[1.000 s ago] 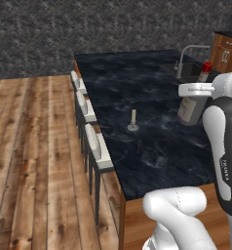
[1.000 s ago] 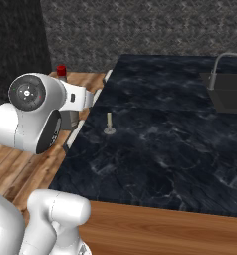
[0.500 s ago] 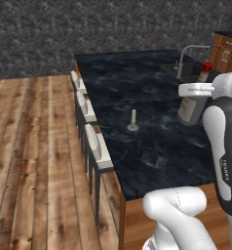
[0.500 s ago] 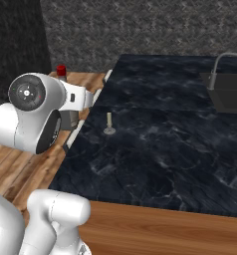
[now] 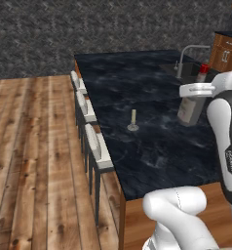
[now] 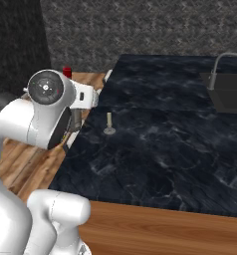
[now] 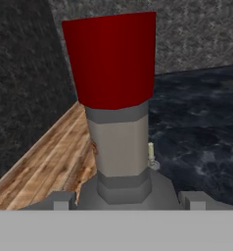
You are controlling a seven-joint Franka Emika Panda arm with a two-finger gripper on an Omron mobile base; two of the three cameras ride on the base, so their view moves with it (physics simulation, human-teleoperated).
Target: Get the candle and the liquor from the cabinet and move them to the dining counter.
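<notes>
One task thing stands on the dark marble table (image 5: 152,146) in front of you. You see the candle (image 5: 133,120) upright in its small holder, near the long edge that carries the white stools (image 5: 94,144), about halfway along that edge. You see the liquor (image 5: 192,102) too, well apart from the candle, held in the air by your gripper. Your jaws (image 7: 123,198) sit low around the bottle's shoulders, one fingertip on each side, spread wide; from the hand camera the grey neck and red cap rise straight up between them. The fingertips press the glass. In the right base camera the arm hides most of the bottle, with only the red cap (image 6: 67,71) peeking above the wrist
</notes>
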